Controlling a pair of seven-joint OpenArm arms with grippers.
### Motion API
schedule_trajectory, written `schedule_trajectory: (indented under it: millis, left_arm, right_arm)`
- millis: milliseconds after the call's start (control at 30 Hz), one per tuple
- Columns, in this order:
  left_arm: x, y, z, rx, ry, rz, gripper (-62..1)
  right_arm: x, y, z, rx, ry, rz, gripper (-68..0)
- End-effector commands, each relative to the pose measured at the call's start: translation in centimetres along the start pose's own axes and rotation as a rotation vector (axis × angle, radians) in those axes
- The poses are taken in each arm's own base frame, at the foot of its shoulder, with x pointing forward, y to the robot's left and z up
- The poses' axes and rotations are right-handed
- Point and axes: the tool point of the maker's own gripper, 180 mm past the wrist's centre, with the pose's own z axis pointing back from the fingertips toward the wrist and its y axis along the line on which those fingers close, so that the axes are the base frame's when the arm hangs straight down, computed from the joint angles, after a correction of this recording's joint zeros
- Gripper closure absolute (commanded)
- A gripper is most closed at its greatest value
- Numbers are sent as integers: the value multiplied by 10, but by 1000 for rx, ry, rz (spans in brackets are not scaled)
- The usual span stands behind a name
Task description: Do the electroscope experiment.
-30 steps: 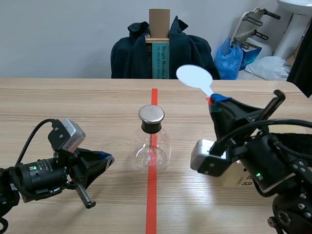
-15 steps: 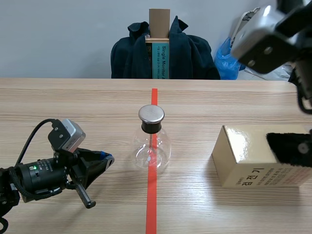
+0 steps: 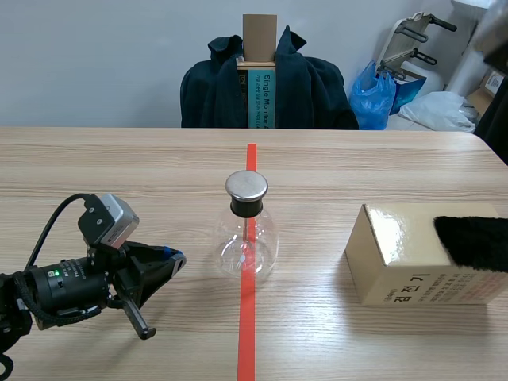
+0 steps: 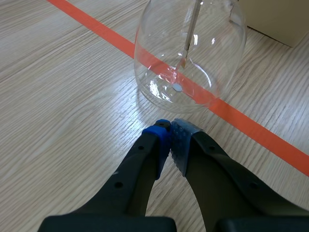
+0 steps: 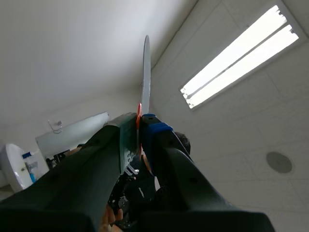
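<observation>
Well, the glass electroscope (image 3: 247,230) on the tape line (image 3: 248,333) looks fragile; better taken by its black neck. Beside it the left gripper (image 4: 170,130) is pinched empty; the right gripper (image 5: 140,121) clamps a thin paddle (image 5: 145,67) aloft.

The right gripper (image 5: 139,118), seemingly clamped on the thin white plastic paddle (image 5: 146,67), has swung up off the table, now pointing ceilingward.

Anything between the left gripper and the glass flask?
Nothing. The left wrist view shows only bare table between the shut left gripper and the flask.
</observation>
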Motion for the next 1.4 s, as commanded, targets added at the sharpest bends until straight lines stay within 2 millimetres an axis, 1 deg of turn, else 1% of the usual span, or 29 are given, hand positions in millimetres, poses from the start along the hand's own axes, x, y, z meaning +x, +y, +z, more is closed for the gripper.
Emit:
schedule_trajectory:
  millis: [0,167,267,367,533,567,600,633,667,700,833,867,933,1067,1167,1267,1300,1367]
  left_arm:
    - [16,3,-3,2,-49,-9,-19]
    - [17,3,-3,1,-51,-8,-19]
    - [17,3,-1,5,-64,1,-19]
    - [23,1,6,10,-100,6,-19]
    - [31,-11,23,-11,-127,-18,-19]
    - [33,-15,28,-18,-126,-25,-32]
    - [34,-19,32,-26,-128,-30,-67]
    - [36,-22,37,-31,-128,-36,-116]
    - [38,-25,41,-36,-130,-41,-180]
    - [41,-28,45,-40,-133,-46,-254]
    - [51,-43,62,-53,-155,-54,-586]
    - [55,-47,66,-57,-171,-53,-623]
    - [62,-55,74,-64,-196,-50,-623]
    - [72,-60,86,-46,-216,-62,-623]
    - [80,-59,91,-34,-237,-73,-623]
    - [83,-54,93,-22,-241,-85,-623]
    - [83,-53,93,-18,-241,-87,-623]
    - [84,-51,94,-13,-240,-91,-623]
  right_arm:
    - [-2,-5,10,-10,0,0,-7]
    - [-2,21,51,183,5,-32,-7]
    - [-2,44,86,321,0,-35,-7]
    - [-5,69,124,455,-13,-29,-7]
    - [-15,105,178,620,-6,-11,-7]
    - [-18,110,187,645,2,-7,-7]
    - [-20,115,195,667,10,-4,-7]
    - [-24,119,201,684,22,-1,-7]
    - [-27,122,207,700,34,3,-7]
    - [-29,125,212,713,41,6,-7]
    - [-38,136,225,746,71,17,-7]
    - [-39,138,228,754,77,18,-7]
    - [-41,142,231,760,86,19,-7]
    - [-44,145,233,766,98,22,-7]
    - [-48,148,231,760,107,27,-7]
    - [-49,152,230,754,116,32,-7]
    - [-47,154,231,758,107,35,-7]
    - [-34,156,233,769,51,23,-7]
